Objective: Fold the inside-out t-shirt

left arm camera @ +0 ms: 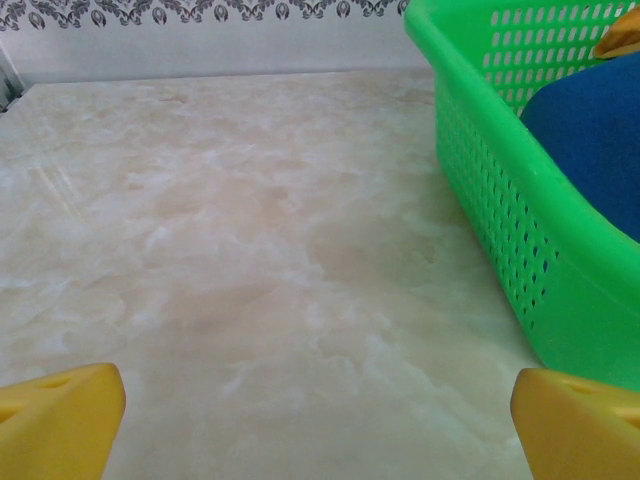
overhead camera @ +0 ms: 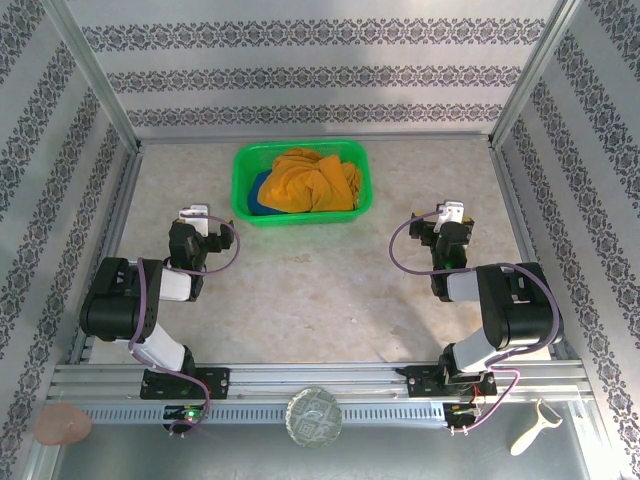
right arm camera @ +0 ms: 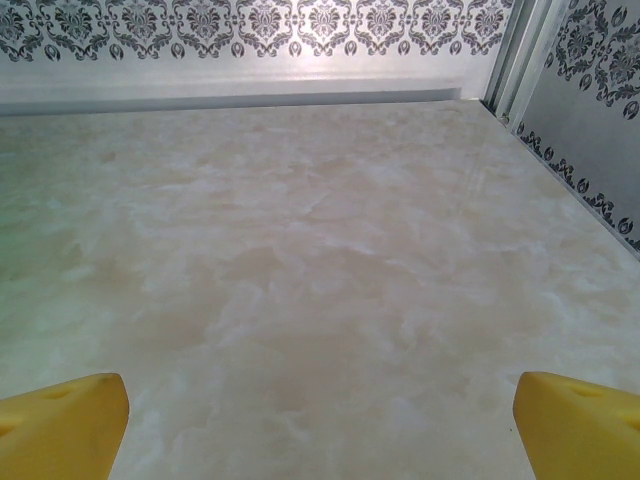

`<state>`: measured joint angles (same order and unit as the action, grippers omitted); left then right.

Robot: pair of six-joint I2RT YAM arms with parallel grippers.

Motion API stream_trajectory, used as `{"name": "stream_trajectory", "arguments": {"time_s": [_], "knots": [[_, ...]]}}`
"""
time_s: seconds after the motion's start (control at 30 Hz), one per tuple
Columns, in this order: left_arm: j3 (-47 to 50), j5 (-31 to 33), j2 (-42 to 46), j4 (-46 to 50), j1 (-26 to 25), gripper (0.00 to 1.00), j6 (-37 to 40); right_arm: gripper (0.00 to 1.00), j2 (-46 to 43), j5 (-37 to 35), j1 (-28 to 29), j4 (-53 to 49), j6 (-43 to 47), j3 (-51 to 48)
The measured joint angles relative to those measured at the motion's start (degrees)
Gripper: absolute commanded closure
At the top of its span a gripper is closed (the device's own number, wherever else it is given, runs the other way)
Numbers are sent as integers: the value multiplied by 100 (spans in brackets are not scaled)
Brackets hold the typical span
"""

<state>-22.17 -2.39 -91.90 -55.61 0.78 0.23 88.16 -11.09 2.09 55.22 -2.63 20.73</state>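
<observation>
The inside-out t-shirt (overhead camera: pixel 318 180) is a crumpled mustard orange-yellow heap in a green basket (overhead camera: pixel 240 190) at the back middle of the table. A corner of the t-shirt (left arm camera: pixel 622 35) peeks over the basket wall (left arm camera: pixel 500 210) in the left wrist view. My left gripper (overhead camera: pixel 193 218) rests near the table's left side, short of the basket, and the left gripper (left arm camera: pixel 318 425) is open over bare tabletop. My right gripper (overhead camera: pixel 450 218) sits on the right side, and the right gripper (right arm camera: pixel 320 420) is open with nothing between its yellow fingers (right arm camera: pixel 60 420).
A dark blue garment (overhead camera: pixel 262 192) lies in the basket's left part, under the shirt, and the blue garment (left arm camera: pixel 590 140) shows in the left wrist view. Patterned walls enclose the marble table (overhead camera: pixel 330 290). A peeler (overhead camera: pixel 535 428), a glass disc (overhead camera: pixel 313 415) and a pink object (overhead camera: pixel 62 424) lie in front of the rail.
</observation>
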Motion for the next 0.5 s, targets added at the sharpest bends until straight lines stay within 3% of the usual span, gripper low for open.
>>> {"name": "stream_trajectory", "arguments": {"time_s": [0.13, 0.27, 0.4, 0.5], "knots": [[164, 302, 192, 17, 0, 1, -118, 2, -337, -24, 9, 184, -2, -402], [181, 557, 992, 595, 0, 1, -223, 2, -1005, -313, 120, -181, -4, -562], [-289, 813, 2050, 1797, 0, 1, -540, 2, -2052, -535, 142, -1259, -317, -11], [-1110, 841, 2645, 3023, 0, 1, -1034, 2, -2758, -560, -35, -2258, -1266, 629]]}}
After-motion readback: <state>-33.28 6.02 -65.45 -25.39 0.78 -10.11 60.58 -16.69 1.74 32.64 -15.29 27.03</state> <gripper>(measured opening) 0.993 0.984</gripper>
